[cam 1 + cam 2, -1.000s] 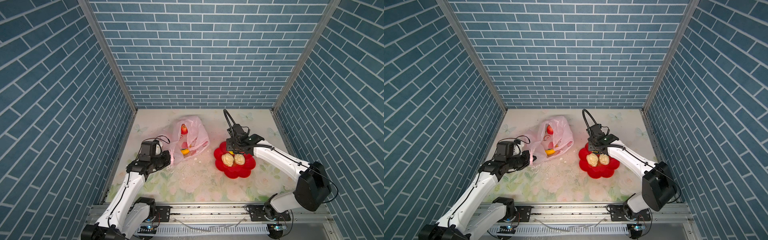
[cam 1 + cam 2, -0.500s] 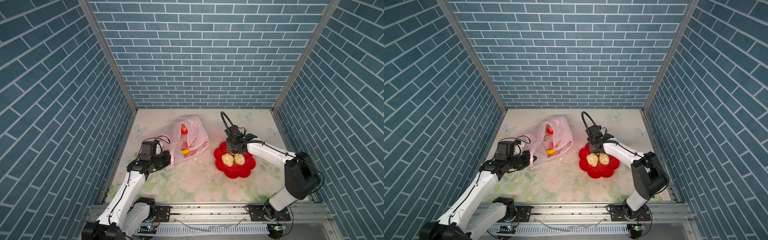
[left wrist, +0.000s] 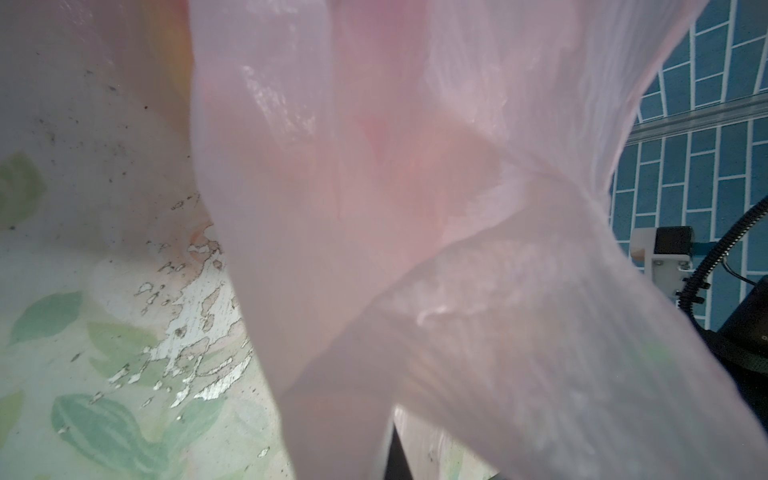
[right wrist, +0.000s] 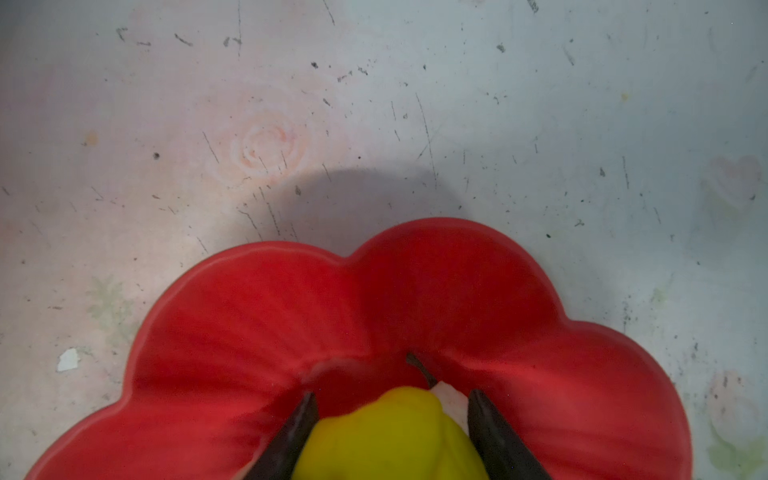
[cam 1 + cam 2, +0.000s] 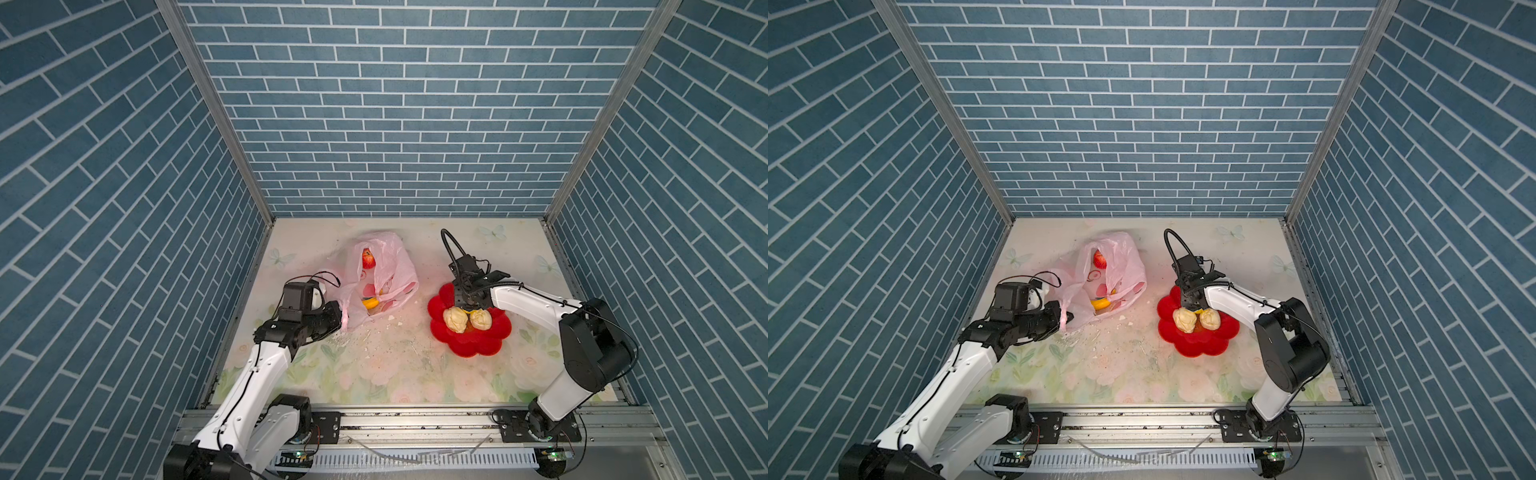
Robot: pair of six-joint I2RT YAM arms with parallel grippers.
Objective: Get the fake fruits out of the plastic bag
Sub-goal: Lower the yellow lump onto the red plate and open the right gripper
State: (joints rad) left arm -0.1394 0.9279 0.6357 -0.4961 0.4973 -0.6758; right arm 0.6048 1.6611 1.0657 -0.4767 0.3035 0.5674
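Note:
The pale-pink plastic bag (image 5: 392, 266) (image 5: 1127, 268) lies at the back left of the table, and its film fills the left wrist view (image 3: 415, 208). Through it show a red apple-like fruit (image 5: 368, 260) (image 5: 1099, 259) and an orange-yellow one (image 5: 370, 302) (image 5: 1100, 304). My left gripper (image 5: 343, 322) (image 5: 1066, 320) is shut on the bag's near edge. Two cream lumpy fruits (image 5: 455, 319) (image 5: 1185, 319) sit in the red flower-shaped dish (image 5: 473, 347) (image 4: 249, 324). My right gripper (image 5: 469, 305) (image 4: 392, 411) hangs over the dish's far side, shut on a yellow piece (image 4: 390, 440).
White flakes and scuffed patches (image 5: 374, 332) litter the floral table between bag and dish. Blue brick walls enclose the left, back and right. A metal rail (image 5: 415, 419) with both arm bases runs along the front edge.
The right arm's elbow has swung inward toward the middle while its gripper stays over the dish with the yellow piece. The left arm and the bag have not moved.

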